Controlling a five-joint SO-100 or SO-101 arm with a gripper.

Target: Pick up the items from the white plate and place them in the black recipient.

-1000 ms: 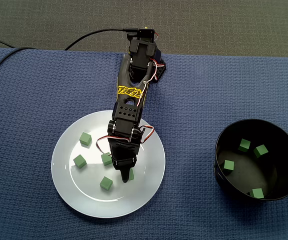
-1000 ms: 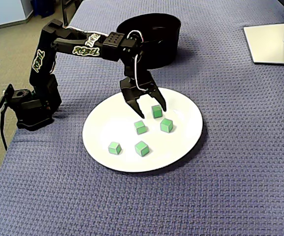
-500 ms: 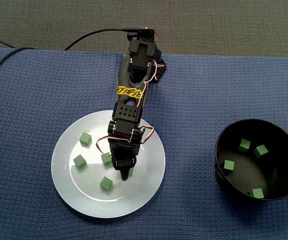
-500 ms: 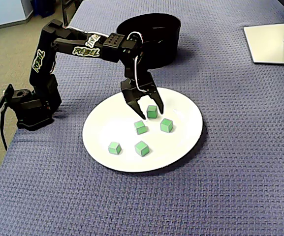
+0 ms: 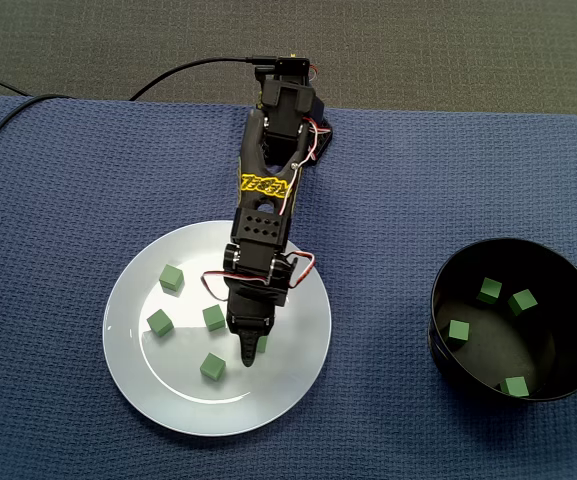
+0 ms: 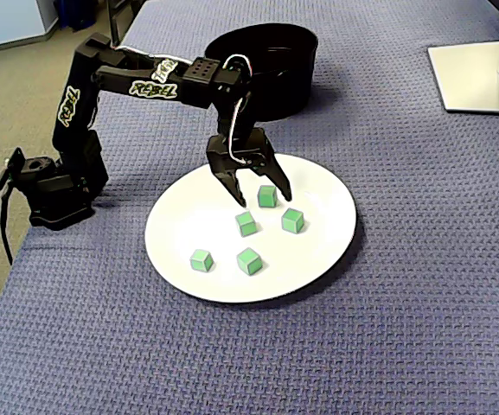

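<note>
A blue cloth (image 5: 58,200) with a rough, matt waffle weave lies under everything. The white plate (image 5: 168,395) is smooth and glossy. The black recipient (image 5: 483,360) is smooth, with a faint sheen inside. The green cubes (image 5: 212,367) look matt, and the arm (image 5: 263,215) is matt black plastic.

The black arm (image 6: 137,79) rises steeply from its base (image 6: 54,186), folds at the elbow and stretches out level. At the wrist (image 6: 232,117) it bends straight down. The pincer (image 6: 264,198) points downward, low, its two jaws spread well apart.
</note>
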